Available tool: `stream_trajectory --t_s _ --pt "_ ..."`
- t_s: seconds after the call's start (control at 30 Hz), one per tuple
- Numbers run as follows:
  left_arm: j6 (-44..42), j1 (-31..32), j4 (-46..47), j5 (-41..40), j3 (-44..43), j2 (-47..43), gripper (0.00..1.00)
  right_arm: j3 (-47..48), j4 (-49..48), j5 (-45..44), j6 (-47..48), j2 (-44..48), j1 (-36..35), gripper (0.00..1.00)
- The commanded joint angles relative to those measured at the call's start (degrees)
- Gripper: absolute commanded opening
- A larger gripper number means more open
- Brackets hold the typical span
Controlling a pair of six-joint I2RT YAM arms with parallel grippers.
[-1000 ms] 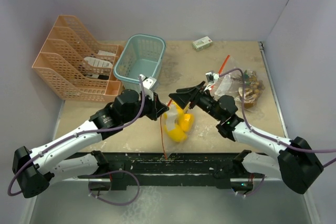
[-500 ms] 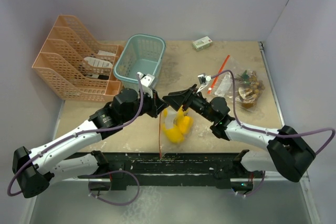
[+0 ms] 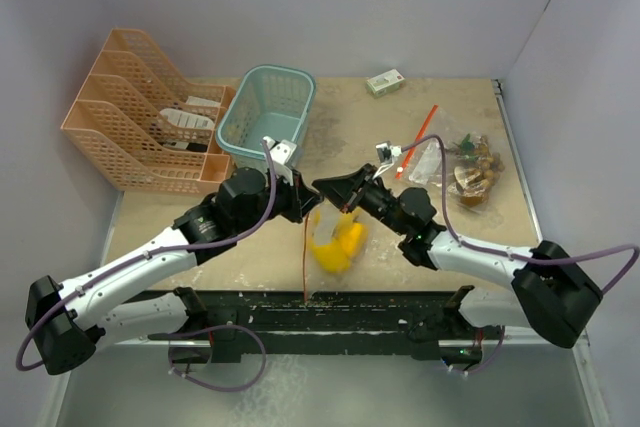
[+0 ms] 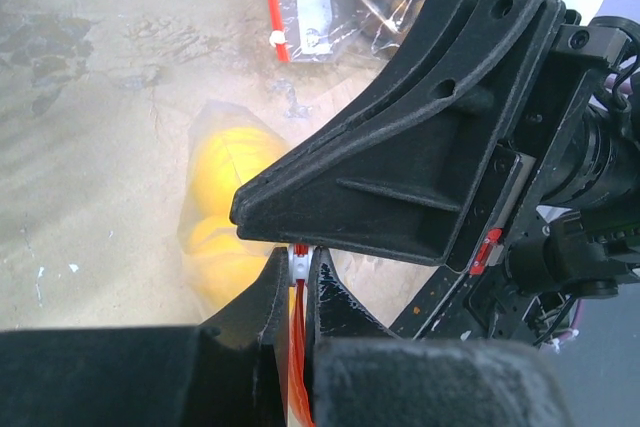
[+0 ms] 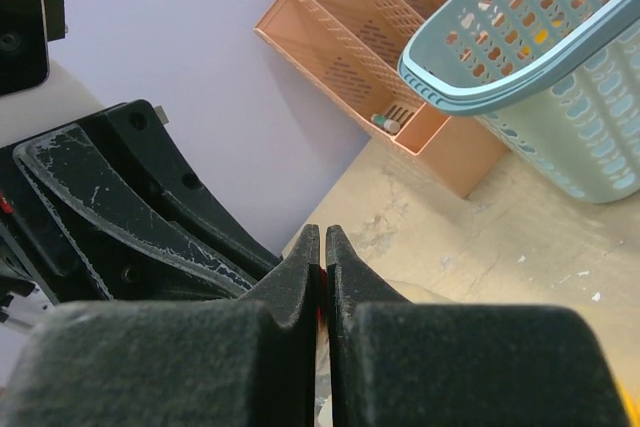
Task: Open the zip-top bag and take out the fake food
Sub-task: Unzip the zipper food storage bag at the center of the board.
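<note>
Nearest the arm bases, a thin red strip (image 3: 305, 272) runs from the pinch point toward the near edge of the beige table (image 3: 262, 259). Right above that, both arms meet mid-table. The left gripper (image 4: 297, 272) is pinched tight on the red-and-white zip edge of a clear zip-top bag (image 4: 215, 162), with barely a sliver between its fingers. The right gripper (image 5: 322, 252) is clamped the same way, its two black fingers pressed together with just a hint of red showing in the seam. So that's two grippers on one bag rim, nose to nose. The bag hangs under them with glossy yellow plastic fruits (image 3: 338, 245) inside. At least two yellow lumps show, but the exact count is hard to tell through the plastic. Further back on the right, well apart from the grippers, a second clear bag (image 3: 432, 159) lies flat on the table with its own red zip strip. A brownish grape cluster (image 3: 478, 159) and a few round beige-brown pieces (image 3: 468, 187) sit at its right end. On the left there's one teal plastic basket (image 3: 268, 117), and just beside it one peach slotted file rack (image 3: 140, 127). At the far edge there's one small white-green box (image 3: 385, 81).
</note>
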State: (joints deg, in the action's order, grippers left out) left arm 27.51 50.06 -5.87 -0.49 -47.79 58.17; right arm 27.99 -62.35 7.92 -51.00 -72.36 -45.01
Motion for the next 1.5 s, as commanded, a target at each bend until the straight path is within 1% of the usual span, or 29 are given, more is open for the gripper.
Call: stream_trajectory --t_s 0.0,0.1,0.23,0.33,0.4,0.5,0.77,1.03,1.13,1.3,1.4,1.47 --pt "0.7 0.2 3.3 -0.6 -2.1 -0.5 0.00 2.5 2.3 -2.4 2.2 4.5 0.0 0.00" --pt "0.9 0.2 1.9 -0.6 -1.4 -1.5 0.00 4.9 7.9 -3.7 5.0 6.7 0.8 0.00" --pt "1.6 0.2 1.1 -0.5 -0.1 -3.2 0.01 7.4 10.5 -1.9 6.4 7.2 3.3 0.00" --pt "1.9 0.1 0.3 -0.2 0.4 -4.1 0.02 8.6 9.6 3.0 4.8 6.8 7.8 0.00" --pt "2.2 0.2 -0.2 0.0 0.6 -4.5 0.03 9.3 8.6 6.1 2.8 6.3 12.4 0.00" --pt "2.7 0.2 -0.7 0.5 1.2 -5.3 0.03 11.1 8.9 9.2 1.6 5.7 16.9 0.00" --pt "4.5 0.2 -2.0 1.9 4.8 -7.8 0.03 18.6 13.9 13.5 2.6 3.8 26.8 0.00" --pt "5.7 0.2 -6.2 2.2 7.0 -12.4 0.03 23.9 14.3 17.7 0.5 -0.1 34.9 0.00" --pt "6.4 0.2 -7.3 2.3 8.0 -14.4 0.03 25.1 12.9 19.1 -0.1 -1.6 35.8 0.00" --pt "6.9 0.2 -9.3 2.2 9.0 -16.3 0.03 27.4 14.6 18.6 4.7 -1.8 35.2 0.00" --pt "6.9 0.2 -9.0 1.6 9.2 -16.2 0.03 28.9 14.6 18.7 6.0 -3.1 32.0 0.00" --pt "6.7 0.2 -8.0 1.7 8.7 -15.1 0.03 31.9 17.3 17.1 8.7 -4.5 28.4 0.00"
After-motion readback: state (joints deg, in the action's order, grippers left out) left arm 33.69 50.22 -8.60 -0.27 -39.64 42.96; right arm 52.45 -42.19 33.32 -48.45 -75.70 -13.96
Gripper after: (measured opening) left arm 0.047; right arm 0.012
